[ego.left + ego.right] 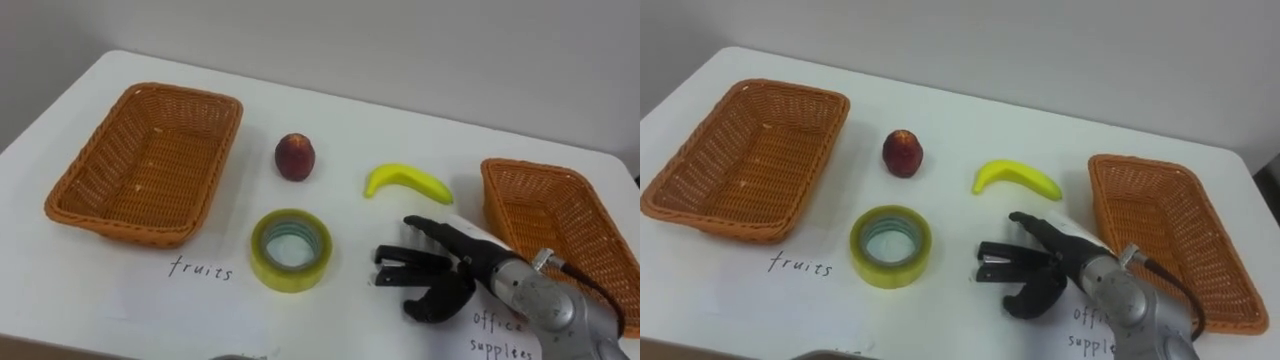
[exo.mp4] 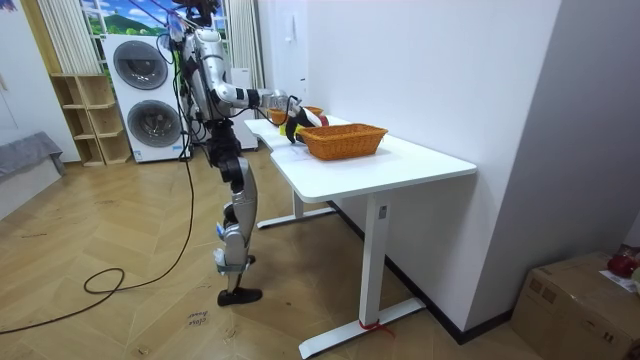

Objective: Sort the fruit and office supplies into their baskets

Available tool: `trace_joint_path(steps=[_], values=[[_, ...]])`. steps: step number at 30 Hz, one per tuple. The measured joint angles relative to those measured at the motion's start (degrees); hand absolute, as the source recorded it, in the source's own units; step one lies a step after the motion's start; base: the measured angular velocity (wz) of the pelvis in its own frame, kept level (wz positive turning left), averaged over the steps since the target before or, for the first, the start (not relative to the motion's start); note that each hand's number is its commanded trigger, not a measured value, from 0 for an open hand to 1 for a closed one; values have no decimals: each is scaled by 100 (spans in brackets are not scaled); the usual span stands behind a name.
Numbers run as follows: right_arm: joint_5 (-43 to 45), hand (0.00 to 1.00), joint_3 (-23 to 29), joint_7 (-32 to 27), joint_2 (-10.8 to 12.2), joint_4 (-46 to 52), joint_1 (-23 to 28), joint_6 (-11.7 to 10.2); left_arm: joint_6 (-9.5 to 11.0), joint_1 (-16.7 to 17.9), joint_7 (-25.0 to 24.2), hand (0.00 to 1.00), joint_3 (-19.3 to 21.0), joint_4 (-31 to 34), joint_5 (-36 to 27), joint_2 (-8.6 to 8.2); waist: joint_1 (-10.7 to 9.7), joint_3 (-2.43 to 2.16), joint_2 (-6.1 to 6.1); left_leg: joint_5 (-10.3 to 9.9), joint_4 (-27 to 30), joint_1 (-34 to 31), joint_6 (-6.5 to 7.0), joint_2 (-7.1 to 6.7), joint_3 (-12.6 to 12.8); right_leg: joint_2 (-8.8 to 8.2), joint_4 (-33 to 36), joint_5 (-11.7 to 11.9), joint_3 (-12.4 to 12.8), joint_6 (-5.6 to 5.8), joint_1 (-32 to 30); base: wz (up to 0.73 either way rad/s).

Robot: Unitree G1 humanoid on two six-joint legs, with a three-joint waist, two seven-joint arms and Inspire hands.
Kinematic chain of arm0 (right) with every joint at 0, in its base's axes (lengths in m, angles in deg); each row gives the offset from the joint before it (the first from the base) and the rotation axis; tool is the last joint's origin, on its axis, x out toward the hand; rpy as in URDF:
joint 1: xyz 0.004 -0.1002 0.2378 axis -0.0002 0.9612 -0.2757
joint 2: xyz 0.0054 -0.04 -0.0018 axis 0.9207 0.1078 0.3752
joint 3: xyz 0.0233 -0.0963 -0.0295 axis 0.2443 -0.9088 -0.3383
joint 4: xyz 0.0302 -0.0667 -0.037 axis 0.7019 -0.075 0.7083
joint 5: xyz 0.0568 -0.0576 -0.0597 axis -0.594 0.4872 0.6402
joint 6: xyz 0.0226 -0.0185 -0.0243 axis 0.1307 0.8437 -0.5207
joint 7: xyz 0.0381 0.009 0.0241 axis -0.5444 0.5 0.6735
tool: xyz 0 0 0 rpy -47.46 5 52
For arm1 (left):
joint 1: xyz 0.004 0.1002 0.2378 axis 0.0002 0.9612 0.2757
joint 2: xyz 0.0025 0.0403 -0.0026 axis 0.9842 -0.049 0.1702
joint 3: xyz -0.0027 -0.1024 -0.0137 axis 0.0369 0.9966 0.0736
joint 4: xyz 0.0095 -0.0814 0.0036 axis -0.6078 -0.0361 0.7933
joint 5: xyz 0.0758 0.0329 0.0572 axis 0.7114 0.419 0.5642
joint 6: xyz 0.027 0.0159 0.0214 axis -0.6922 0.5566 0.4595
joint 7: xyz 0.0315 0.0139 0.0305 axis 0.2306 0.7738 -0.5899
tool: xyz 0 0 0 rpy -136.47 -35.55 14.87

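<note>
- Found right hand (image 1: 465, 268) low over the table (image 1: 400, 120), beside the right basket (image 1: 530, 166), with fingers stretched toward the tape roll (image 1: 290, 250), thumb hooked beneath, nothing in the grasp.
- Noted a grey sliver at the lower edge, likely the left hand (image 1: 240, 356); could not tell its state.
- Logged tape roll lying flat, near the outstretched fingertips but apart from them, well apart from the right basket, judged its proper place.
- Logged peach (image 1: 295, 157) and banana (image 1: 407, 181) loose on the table between the baskets, neither one touched.
- Saw left basket (image 1: 120, 228), judged the fruit one, with nothing in it; same for the right.
- Judged tape roll stiff, light, smooth-sided: best pinched across the ring wall with thumb in the core, or clasped over the outer rim; likely to skid if merely nudged.
- Judged peach round, soft-skinned, prone to roll and bruise: wrap from above, squeeze gently.
- Judged banana light, curved, easily bruised: take across the thick middle, not by the ends.
</note>
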Motion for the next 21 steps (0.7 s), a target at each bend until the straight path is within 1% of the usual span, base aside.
trace_joint_path(steps=[3,8,13,16,18,21], values=[[6,0,-6,27,0,20,0,71,-2,-1,6,0,-1,0,3,0,37,0,0,4,-2,-4,-6,2,-12,3,0,1,-9,-2,1,0],[65,0,-11,45,-2,35,6,79,-12,-6,20,0,-7,6,3,0,83,0,0,6,-3,-8,-9,5,-29,6,1,6,-19,-10,-3,0],[219,0,-163,52,-1,155,-5,72,-47,-107,43,0,-39,-32,0,1,107,4,-13,11,-11,-10,-14,2,-70,10,2,9,-25,-14,-8,0],[220,0,-257,50,-3,180,-11,72,-45,-173,120,0,-46,-93,-2,8,131,4,-65,13,-13,-9,-14,3,-67,12,2,9,-26,-15,-9,0],[223,0,-328,60,-3,195,-21,71,-45,-175,121,0,-47,-96,-3,18,134,12,-115,12,-13,-10,-14,2,-68,11,3,11,-26,-17,-10,0],[328,0,-384,76,4,241,-20,72,-45,-174,121,0,-54,-111,-3,19,138,19,-140,12,-13,-13,-14,2,-54,11,3,12,-25,-18,-11,0]])
